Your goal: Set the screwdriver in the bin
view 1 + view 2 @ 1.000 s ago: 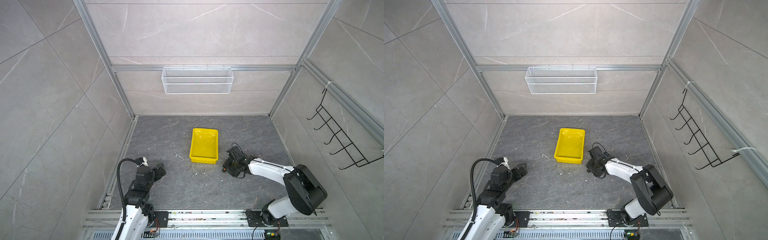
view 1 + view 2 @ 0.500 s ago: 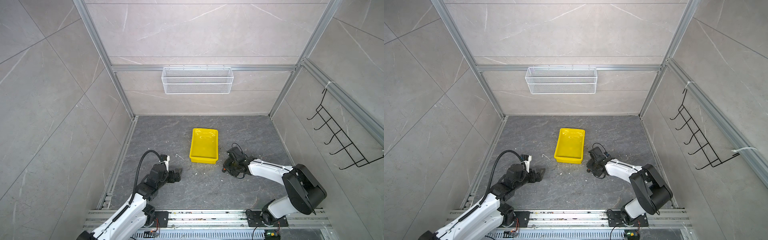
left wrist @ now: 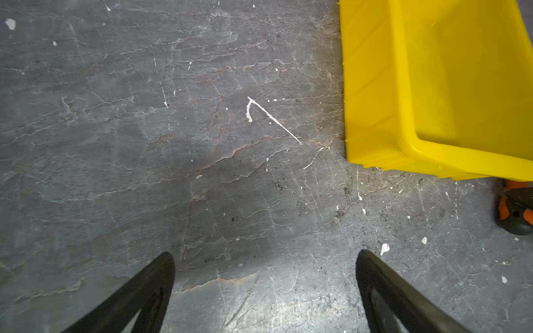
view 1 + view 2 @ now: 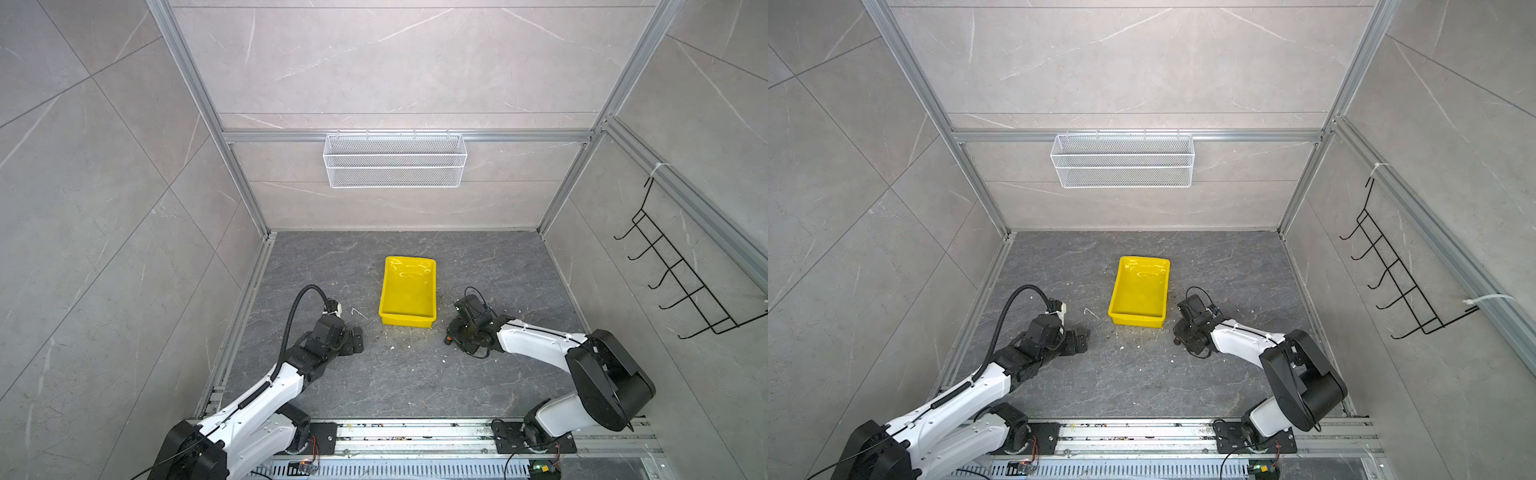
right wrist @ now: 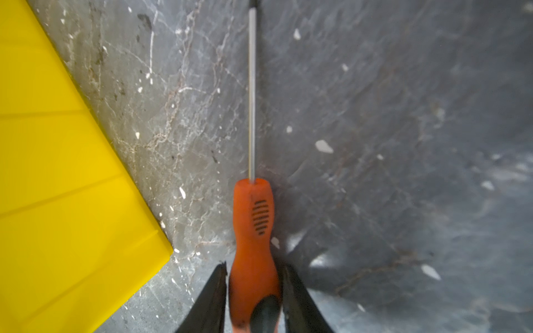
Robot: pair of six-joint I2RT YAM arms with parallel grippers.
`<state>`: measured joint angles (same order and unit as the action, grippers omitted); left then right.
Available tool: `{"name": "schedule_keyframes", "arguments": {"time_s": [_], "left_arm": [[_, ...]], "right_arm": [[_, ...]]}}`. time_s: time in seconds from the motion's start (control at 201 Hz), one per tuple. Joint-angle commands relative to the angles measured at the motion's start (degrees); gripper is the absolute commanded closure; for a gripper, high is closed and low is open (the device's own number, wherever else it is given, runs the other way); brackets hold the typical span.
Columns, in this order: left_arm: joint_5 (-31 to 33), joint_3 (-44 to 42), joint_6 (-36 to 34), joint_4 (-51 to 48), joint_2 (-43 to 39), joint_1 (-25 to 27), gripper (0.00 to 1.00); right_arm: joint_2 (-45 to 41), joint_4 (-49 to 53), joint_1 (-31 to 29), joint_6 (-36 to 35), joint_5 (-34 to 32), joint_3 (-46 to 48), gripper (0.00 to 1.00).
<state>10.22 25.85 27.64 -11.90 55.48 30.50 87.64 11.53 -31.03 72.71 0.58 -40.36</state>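
- Currently the right gripper (image 5: 253, 268) is clamped on the screwdriver (image 5: 253, 225), with one finger pressed on each side of the orange handle, down by the black butt end.
- Long axis: the shaft runs straight out ahead of the fingers, in line with the hand.
- The tip is far out in front, low over the floor (image 5: 403, 115). It's unclear whether the tool is lifted or lying on it.
- Target: the bin (image 5: 57, 173) sits off to the side of that hand, on the side facing the other arm. Its nearest corner is just beside the handle, not touching.
- The bin wall runs at a slant to the shaft, not parallel.
- Key relation: the bin is sideways from the hand, not ahead of it. The likely move is up over the rim, then across. Pushing forward along the shaft would probably just run past the wall.
- Risk: the grip is at the tail end, so the long shaft ahead could droop and catch the rim on the way over.
- The left gripper (image 3: 265, 255) has its fingers wide apart with nothing between them, over bare floor. The bin is ahead of it and off to one side.
- The right arm already has the tool, so this looks like its job. The left looks idle.
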Motion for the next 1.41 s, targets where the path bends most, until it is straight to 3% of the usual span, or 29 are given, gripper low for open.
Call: {"name": "schedule_keyframes", "arguments": {"time_s": [0.0,0.204,0.343,0.911,1.13,1.403], "left_arm": [[2.21,2.07,0.99,-2.78,-0.08,0.14,0.00],[1.59,0.00,0.30,-0.95,-4.53,0.14,0.00],[0.39,-2.55,0.14,1.88,-7.90,0.17,0.00],[-1.57,0.98,0.31,0.13,0.61,0.12,0.00],[-1.02,0.99,0.40,0.07,0.53,0.14,0.00],[0.46,0.44,0.90,-0.38,-0.99,0.11,0.00]], "right_arm": [[4.83,9.99,-0.09,1.14,-2.25,2.25,0.64],[2.17,10.00,-0.22,2.18,-1.89,3.92,0.75],[-3.34,11.68,-0.69,1.49,-2.68,5.86,0.76],[-15.02,30.35,-2.97,-21.42,-15.80,-6.76,0.76],[-10.94,31.62,-4.86,-24.54,-16.60,-15.64,0.76],[2.63,29.34,-9.13,-27.22,-17.10,-30.85,0.76]]}}
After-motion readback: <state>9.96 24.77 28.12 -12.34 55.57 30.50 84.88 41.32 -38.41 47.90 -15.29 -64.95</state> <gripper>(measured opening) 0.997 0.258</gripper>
